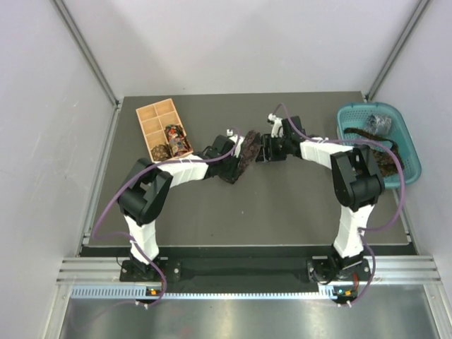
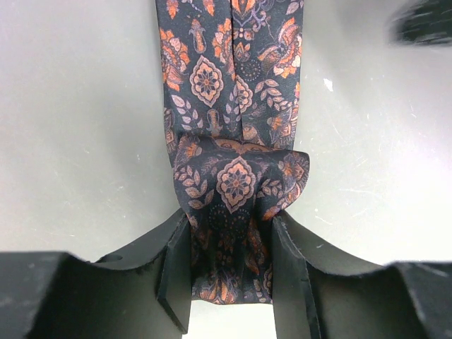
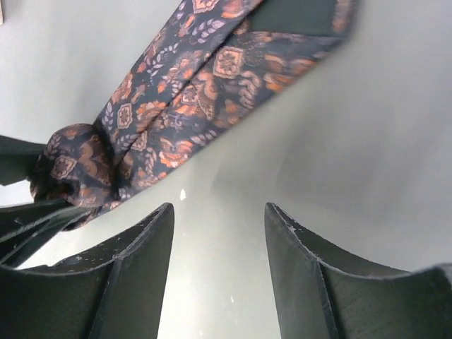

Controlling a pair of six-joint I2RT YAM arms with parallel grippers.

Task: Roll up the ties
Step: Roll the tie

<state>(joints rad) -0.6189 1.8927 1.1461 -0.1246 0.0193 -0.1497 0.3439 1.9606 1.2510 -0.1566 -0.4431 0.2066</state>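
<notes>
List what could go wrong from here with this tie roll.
1. The paisley tie is pinched in the left jaws with only a small, loose first fold; that fold may spring open if the grip slackens.
2. The right jaws stand open and empty beside the tie, so its flat length lies unguided and the roll may go crooked.

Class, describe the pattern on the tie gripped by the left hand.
The tie is dark with orange and tan paisley motifs, clearest in the left wrist view.
</notes>
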